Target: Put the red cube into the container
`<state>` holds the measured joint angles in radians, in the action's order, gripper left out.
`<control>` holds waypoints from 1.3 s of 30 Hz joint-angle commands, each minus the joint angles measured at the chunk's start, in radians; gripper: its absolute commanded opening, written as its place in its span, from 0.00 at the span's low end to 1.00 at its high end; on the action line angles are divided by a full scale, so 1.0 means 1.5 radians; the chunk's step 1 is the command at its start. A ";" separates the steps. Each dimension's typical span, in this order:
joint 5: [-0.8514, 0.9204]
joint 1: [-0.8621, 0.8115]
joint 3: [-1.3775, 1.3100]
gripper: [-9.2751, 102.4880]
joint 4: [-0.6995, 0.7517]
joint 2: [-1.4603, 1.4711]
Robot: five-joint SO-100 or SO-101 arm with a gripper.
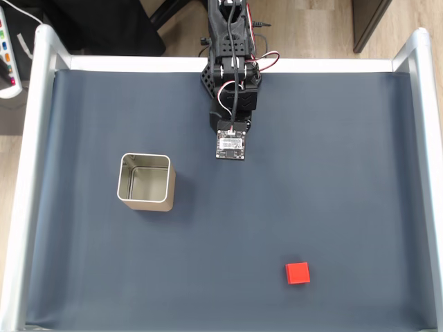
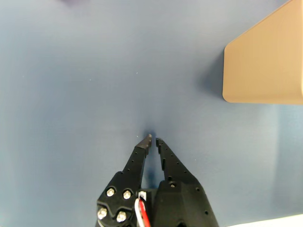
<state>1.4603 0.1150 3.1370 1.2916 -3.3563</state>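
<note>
A dark blue mat [image 1: 332, 159] covers a table edged by a pale metal frame [image 1: 28, 173]. In the fixed view, the container [image 1: 145, 182], an open square silvery tin, stands upright on the mat's left half, holding nothing. To the container's right and slightly farther back, the black robot arm [image 1: 230, 76] reaches in from the far edge, a small circuit board [image 1: 230, 144] at its low end. Well to the right of the container and nearer the front edge, the red cube [image 1: 297, 272] lies alone on the mat. In the wrist view, the gripper [image 2: 153, 140] hovers over bare mat, fingers nearly together with a thin gap, holding nothing; the container's side wall [image 2: 265, 61] sits to its upper right.
</note>
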 commanded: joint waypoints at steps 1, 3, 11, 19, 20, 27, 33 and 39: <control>0.075 -0.032 -0.004 0.09 0.005 0.000; 0.075 -0.032 -0.004 0.09 0.005 0.000; 0.075 -0.031 -0.004 0.09 0.005 0.000; 0.071 -0.026 -0.004 0.08 -0.025 0.022; 0.069 -0.024 -0.004 0.08 -0.044 0.033; 0.062 0.000 -0.015 0.08 -0.249 0.116; 0.001 0.056 -0.086 0.08 -0.335 0.225; -0.065 0.106 -0.269 0.08 -0.380 0.441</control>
<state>1.3975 0.2454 2.8977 0.7532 -2.7826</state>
